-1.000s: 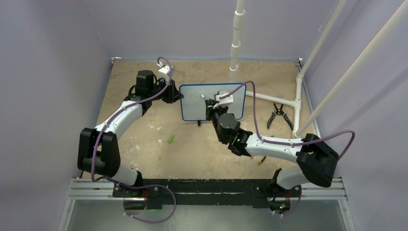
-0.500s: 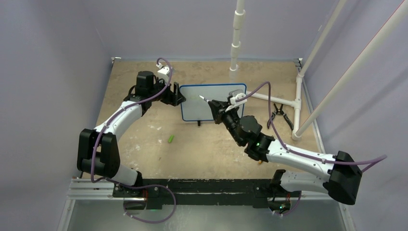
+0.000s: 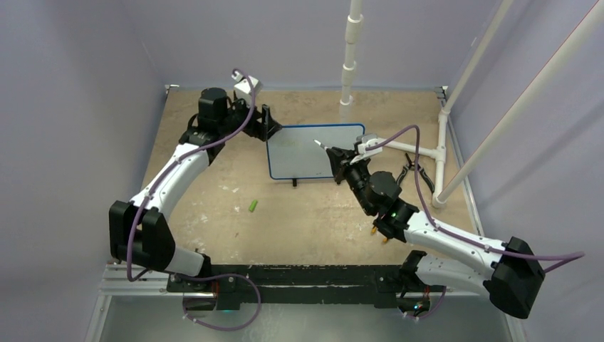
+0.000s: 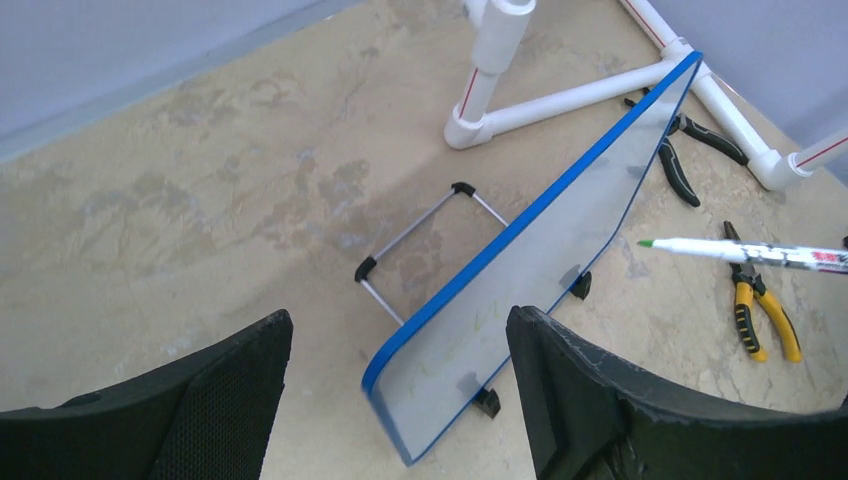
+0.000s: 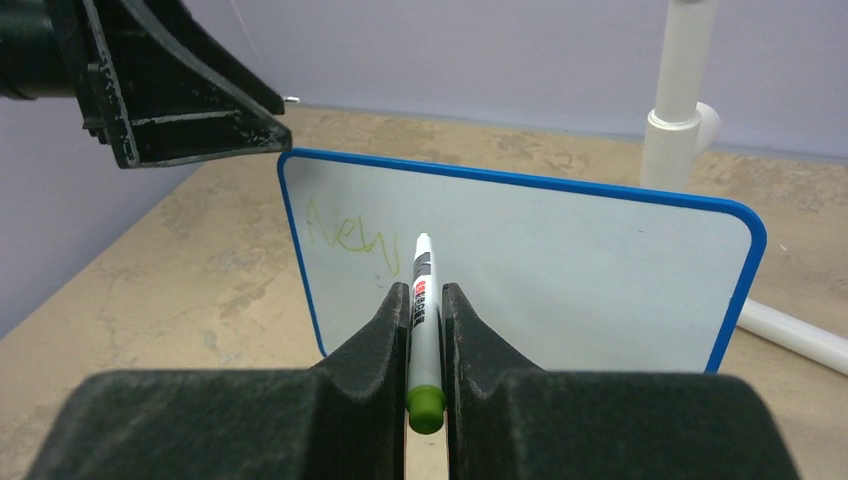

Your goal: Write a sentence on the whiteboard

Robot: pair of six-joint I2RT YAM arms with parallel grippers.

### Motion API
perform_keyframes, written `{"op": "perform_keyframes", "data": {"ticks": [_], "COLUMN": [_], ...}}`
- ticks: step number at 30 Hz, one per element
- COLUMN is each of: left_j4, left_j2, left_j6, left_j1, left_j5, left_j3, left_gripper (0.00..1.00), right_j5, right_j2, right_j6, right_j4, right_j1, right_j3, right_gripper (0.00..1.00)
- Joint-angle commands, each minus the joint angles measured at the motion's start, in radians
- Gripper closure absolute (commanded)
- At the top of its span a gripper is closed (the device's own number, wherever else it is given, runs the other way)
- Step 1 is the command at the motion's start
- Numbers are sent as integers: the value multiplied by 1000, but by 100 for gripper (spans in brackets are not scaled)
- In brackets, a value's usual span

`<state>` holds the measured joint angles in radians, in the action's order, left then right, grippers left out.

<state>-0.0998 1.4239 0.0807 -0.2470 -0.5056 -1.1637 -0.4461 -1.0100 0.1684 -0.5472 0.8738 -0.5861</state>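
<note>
The right gripper point(image 5: 425, 292) pinches a green marker point(image 5: 421, 262), its tip just short of the whiteboard point(image 5: 560, 260) standing straight ahead, where the sentence point(image 5: 350, 232) reads only "New". The left gripper point(image 4: 398, 322) hangs spread wide at the board's near edge, holding nothing. Unbraced on the tabletop point(image 4: 200, 200), the board could slide or tip back when the tip presses in, spoiling the stroke.

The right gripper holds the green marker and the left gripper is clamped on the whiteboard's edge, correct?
Not quite. The left gripper is open, not clamped on the whiteboard, as the left wrist view shows. The right gripper does hold the green marker.
</note>
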Motion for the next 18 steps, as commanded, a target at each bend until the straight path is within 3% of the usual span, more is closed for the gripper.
{"op": "perform_keyframes", "data": {"ticks": [1, 5, 18], "left_j4": [-40, -21, 22], "left_j2": [74, 76, 59], "left_j6": [-68, -76, -70], "left_j1": [-67, -86, -87], "left_j5": [45, 117, 145], "left_j3": [-95, -76, -13], "left_gripper": [22, 22, 27], "right_j5": [-27, -57, -84], "right_j2": [-44, -100, -223], "right_j6": [-39, -71, -127], "right_j4": [-100, -136, -254], "right_j1": [-6, -6, -17], "right_j3": [-14, -39, -49], "right_gripper": [100, 100, 100]}}
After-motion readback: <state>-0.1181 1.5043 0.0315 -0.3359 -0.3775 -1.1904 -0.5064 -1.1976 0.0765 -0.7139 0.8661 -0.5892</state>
